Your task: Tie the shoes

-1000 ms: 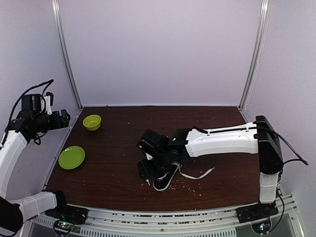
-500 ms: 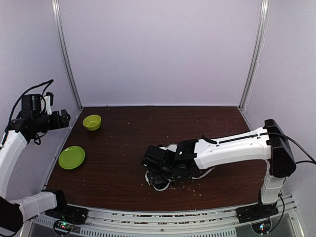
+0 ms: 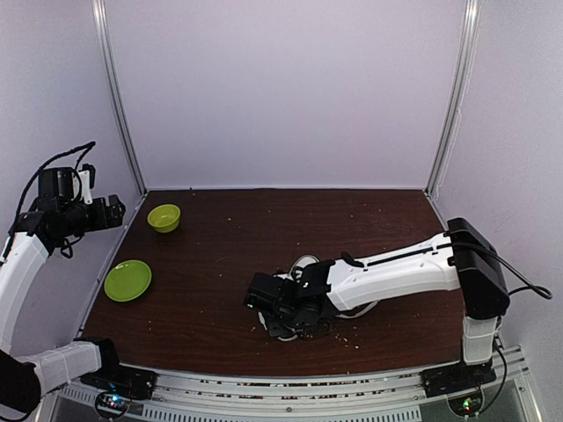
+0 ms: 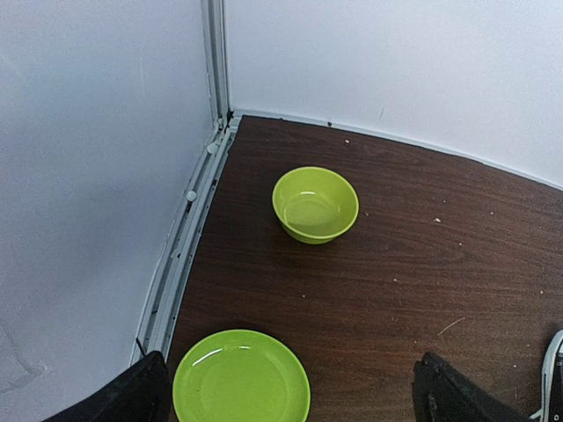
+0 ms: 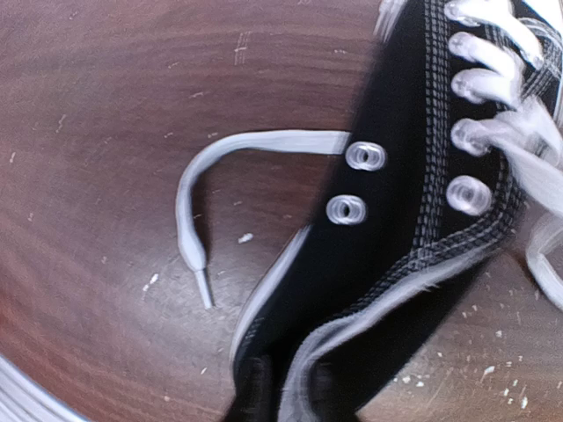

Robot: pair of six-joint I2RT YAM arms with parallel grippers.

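The black shoe (image 5: 396,220) with white laces lies on its side on the brown table, filling the right wrist view. One loose lace (image 5: 188,204) curls off to its left, its tip resting on the wood. My right gripper (image 5: 287,389) is shut on the shoe's collar edge, one finger on each side of the white-lined rim. From above, the right gripper (image 3: 283,308) covers most of the shoe, and its white toe (image 3: 304,261) shows behind it. My left gripper (image 4: 296,397) is open, held high at the far left (image 3: 110,211), away from the shoe.
A green bowl (image 3: 164,217) and a green plate (image 3: 127,280) sit near the table's left edge, below my left gripper. Crumbs are scattered on the wood around the shoe. White walls close the back and sides.
My right arm has come down and toward the near edge, and its jaws have closed on the shoe's collar. The shoe has not shifted. The left arm has not moved.
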